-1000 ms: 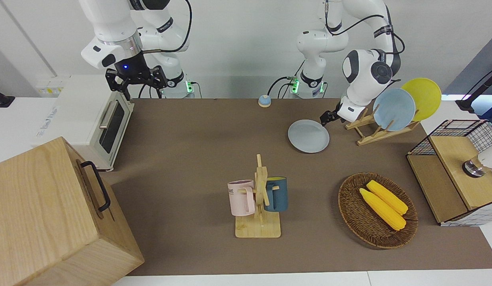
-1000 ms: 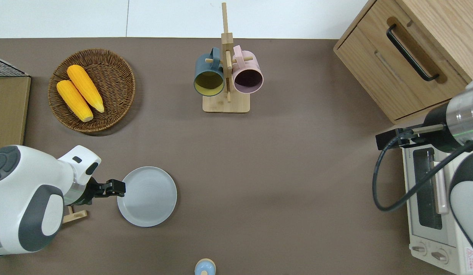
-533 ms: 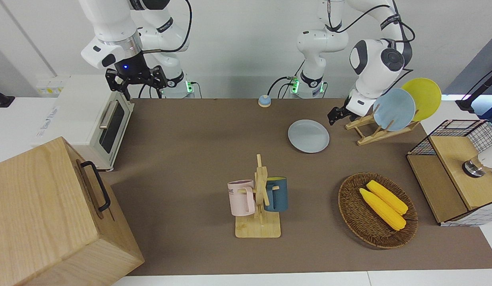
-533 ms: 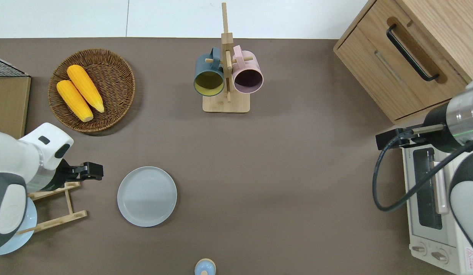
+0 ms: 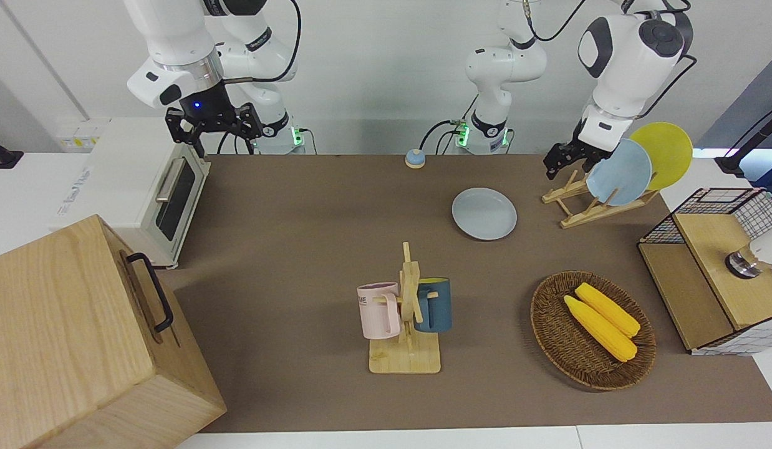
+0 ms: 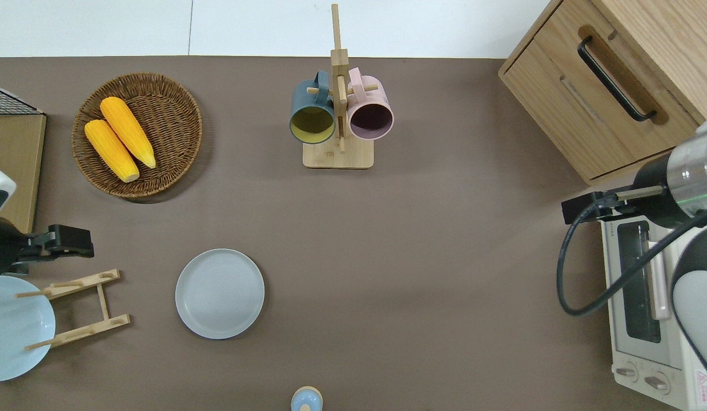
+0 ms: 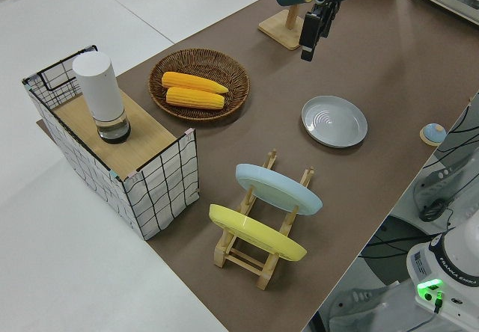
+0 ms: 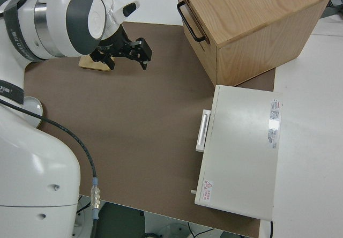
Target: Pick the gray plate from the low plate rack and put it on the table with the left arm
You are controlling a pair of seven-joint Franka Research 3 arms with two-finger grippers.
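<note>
The gray plate (image 5: 484, 213) lies flat on the brown table (image 5: 299, 249), free of any grip; it also shows in the overhead view (image 6: 220, 293) and the left side view (image 7: 334, 121). The low plate rack (image 5: 582, 202) stands beside it toward the left arm's end and holds a light blue plate (image 5: 618, 171) and a yellow plate (image 5: 663, 153). My left gripper (image 5: 562, 161) is open and empty, up in the air over bare mat at the rack's edge (image 6: 68, 242). My right gripper (image 5: 214, 128) is open and parked.
A wooden mug stand (image 5: 406, 312) with two mugs stands mid-table. A wicker basket (image 5: 592, 327) holds corn. A wire crate (image 5: 716, 268) is at the left arm's end. A toaster oven (image 5: 143, 187) and a wooden cabinet (image 5: 80, 337) are at the right arm's end.
My left gripper has drawn away from the gray plate's rim, risen and moved toward the left arm's end to the rack's edge. The plate stays flat on the table.
</note>
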